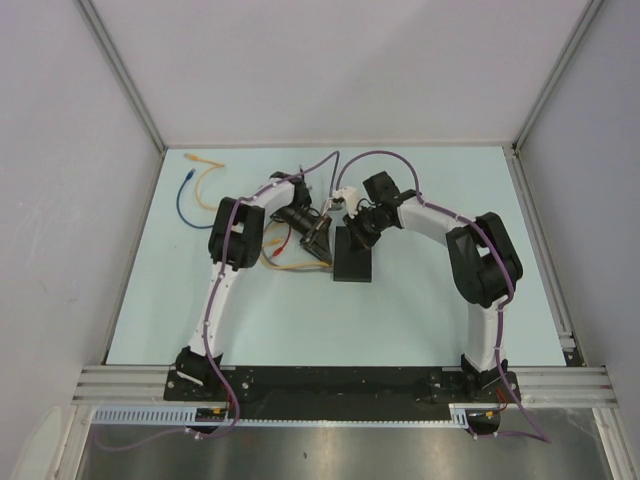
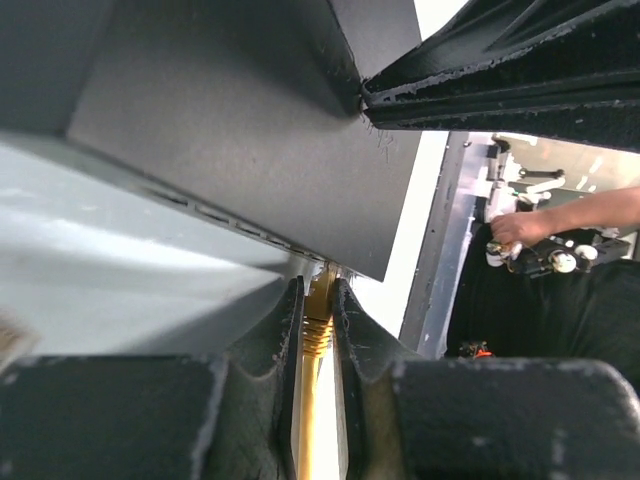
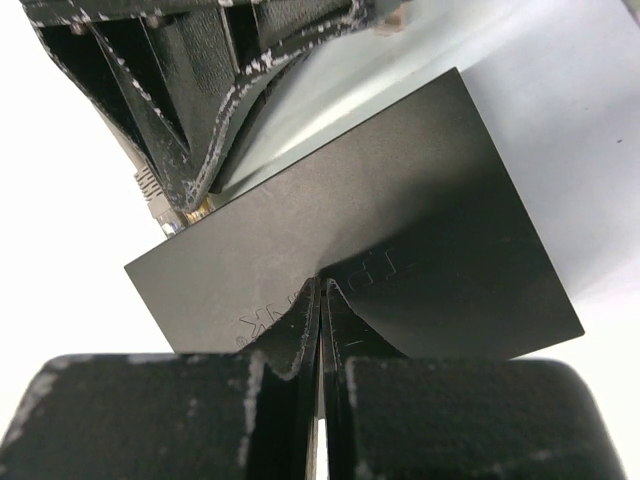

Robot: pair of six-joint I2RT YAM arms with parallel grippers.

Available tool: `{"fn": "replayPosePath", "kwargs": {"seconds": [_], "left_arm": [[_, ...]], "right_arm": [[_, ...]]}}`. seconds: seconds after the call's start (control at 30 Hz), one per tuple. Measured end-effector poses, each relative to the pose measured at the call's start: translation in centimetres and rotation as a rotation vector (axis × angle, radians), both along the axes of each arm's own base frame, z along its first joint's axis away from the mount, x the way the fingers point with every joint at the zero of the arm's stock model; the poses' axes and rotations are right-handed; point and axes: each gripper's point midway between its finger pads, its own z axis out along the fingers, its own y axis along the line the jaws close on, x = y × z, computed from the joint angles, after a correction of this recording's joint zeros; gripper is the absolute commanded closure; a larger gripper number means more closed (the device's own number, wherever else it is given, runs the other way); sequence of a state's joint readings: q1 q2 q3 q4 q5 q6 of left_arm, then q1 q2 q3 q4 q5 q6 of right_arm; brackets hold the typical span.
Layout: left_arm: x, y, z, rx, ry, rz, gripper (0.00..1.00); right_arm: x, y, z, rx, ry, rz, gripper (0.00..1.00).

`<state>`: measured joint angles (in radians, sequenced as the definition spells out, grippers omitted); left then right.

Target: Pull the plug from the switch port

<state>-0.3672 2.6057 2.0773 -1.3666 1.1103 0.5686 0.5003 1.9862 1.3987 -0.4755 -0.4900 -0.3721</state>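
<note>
two holds you see: left gripper (image 2: 318,300) pinches the yellow plug (image 2: 317,338); right gripper (image 3: 320,300), fingers closed, rests on the flat matte-black rectangular switch (image 3: 420,220).

White arms (image 1: 215,300), black joints, purple cables (image 1: 375,153), scuffed black left pincer (image 3: 195,200).

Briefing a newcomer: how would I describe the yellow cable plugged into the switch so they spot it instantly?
At the centre of the table lies the black switch. The yellow cable enters its port edge, pinched by the left end effector. The loose cables in the far left corner, one yellow and one blue, lie ungripped.
</note>
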Motion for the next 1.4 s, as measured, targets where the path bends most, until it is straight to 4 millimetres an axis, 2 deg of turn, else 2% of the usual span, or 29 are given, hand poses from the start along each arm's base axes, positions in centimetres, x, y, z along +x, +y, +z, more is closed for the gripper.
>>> {"fn": "replayPosePath", "kwargs": {"seconds": [0.13, 0.33, 0.57, 0.77, 0.93, 1.07, 1.23, 1.33, 1.4], "left_arm": [[0.3, 0.3, -0.1, 0.012, -0.011, -0.003, 1.0], [-0.4, 0.4, -0.1, -0.031, 0.019, 0.007, 1.0], [1.3, 0.9, 0.6, -0.002, -0.058, -0.001, 1.0], [3.3, 3.0, 0.2, 0.036, -0.163, 0.003, 1.0], [2.6, 5.7, 0.6, 0.103, -0.222, -0.023, 1.0], [2.9, 6.9, 2.3, 0.112, -0.279, -0.018, 1.0], [4.4, 8.5, 6.5, 0.158, -0.431, 0.007, 1.0], [6.8, 10.9, 9.1, 0.258, -0.596, 0.054, 1.0], [8.5, 12.6, 9.9, 0.322, -0.666, 0.092, 1.0]], "right_arm": [[0.2, 0.0, 0.0, -0.001, -0.011, -0.002, 1.0], [0.2, 0.1, 0.0, -0.001, -0.011, 0.0, 1.0], [0.4, 0.1, 0.0, -0.002, -0.023, 0.0, 1.0], [0.4, 0.1, 0.0, -0.003, -0.024, -0.001, 1.0], [0.3, 0.3, 0.0, -0.002, -0.025, 0.004, 1.0], [0.3, 0.3, 0.0, -0.004, -0.027, 0.005, 1.0], [0.3, 0.3, 0.0, -0.008, -0.03, 0.007, 1.0], [0.3, 0.5, 0.0, -0.011, -0.04, 0.015, 1.0], [0.3, 0.6, 0.0, -0.015, -0.048, 0.021, 1.0]]}}
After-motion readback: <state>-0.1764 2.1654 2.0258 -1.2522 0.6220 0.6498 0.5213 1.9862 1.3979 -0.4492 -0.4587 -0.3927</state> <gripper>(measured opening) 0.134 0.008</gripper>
